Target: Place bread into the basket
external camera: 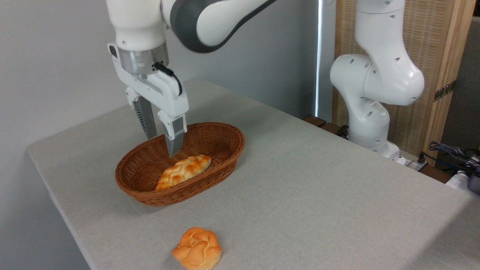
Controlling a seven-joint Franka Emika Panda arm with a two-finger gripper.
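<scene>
Bread (183,171), long and braided, lies inside the wicker basket (221,159), a little tilted, with its lower end near the front wall. That wall hides the bottom edge of the loaf. The robot's fingers (161,138) hang above the back end of the bread, wide apart, and they hold nothing. The front finger tip does not touch the loaf. The basket rests on the table (318,187), which has a grey cloth on it. A small round knotted bun (197,253) sits on the cloth near the front edge, well apart from the basket. The top of the arm is cut off by the edge of the view.
</scene>
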